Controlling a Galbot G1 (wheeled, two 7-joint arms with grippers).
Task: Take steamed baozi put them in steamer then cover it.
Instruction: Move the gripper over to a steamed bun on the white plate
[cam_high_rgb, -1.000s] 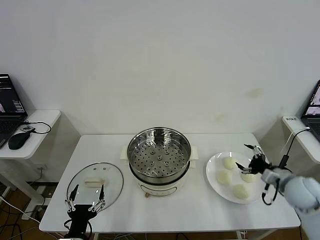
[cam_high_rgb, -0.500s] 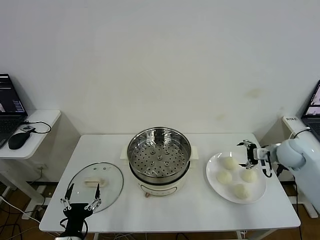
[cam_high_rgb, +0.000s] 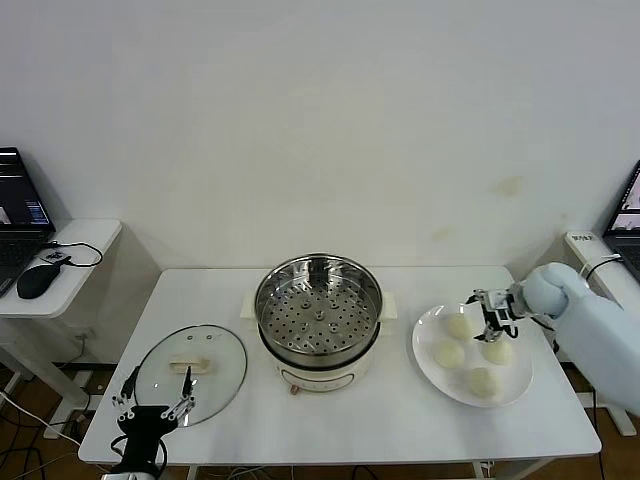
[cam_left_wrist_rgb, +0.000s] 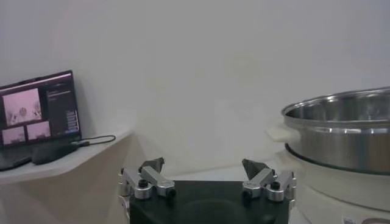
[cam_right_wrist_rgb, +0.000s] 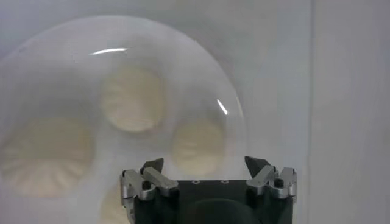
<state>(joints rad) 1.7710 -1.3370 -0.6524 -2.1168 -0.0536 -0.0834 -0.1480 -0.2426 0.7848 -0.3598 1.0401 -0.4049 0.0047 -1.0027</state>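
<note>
Four cream-white baozi lie on a white plate (cam_high_rgb: 428, 372) at the table's right: one far (cam_high_rgb: 459, 326), one right (cam_high_rgb: 497, 351), one left (cam_high_rgb: 449, 354), one near (cam_high_rgb: 482, 381). My right gripper (cam_high_rgb: 489, 316) is open and empty above the plate's far side, between the far and right buns. In the right wrist view my right gripper (cam_right_wrist_rgb: 206, 167) is open, with one baozi (cam_right_wrist_rgb: 198, 146) just ahead of it. The steel steamer (cam_high_rgb: 318, 310) stands open at table centre. The glass cover (cam_high_rgb: 190, 360) lies flat at the left. My left gripper (cam_high_rgb: 150, 405) is open and empty at the near edge beside the cover.
A side table at the left holds a laptop (cam_high_rgb: 18, 205) and a mouse (cam_high_rgb: 37, 281). Another laptop (cam_high_rgb: 628, 215) sits on a shelf at the right. The left wrist view shows the open left gripper (cam_left_wrist_rgb: 204, 170), the steamer wall (cam_left_wrist_rgb: 341, 131) and the laptop (cam_left_wrist_rgb: 36, 112).
My right gripper has moved from the plate's right edge inward and farther back, over the buns. My left gripper has barely moved, still at the cover's near edge.
</note>
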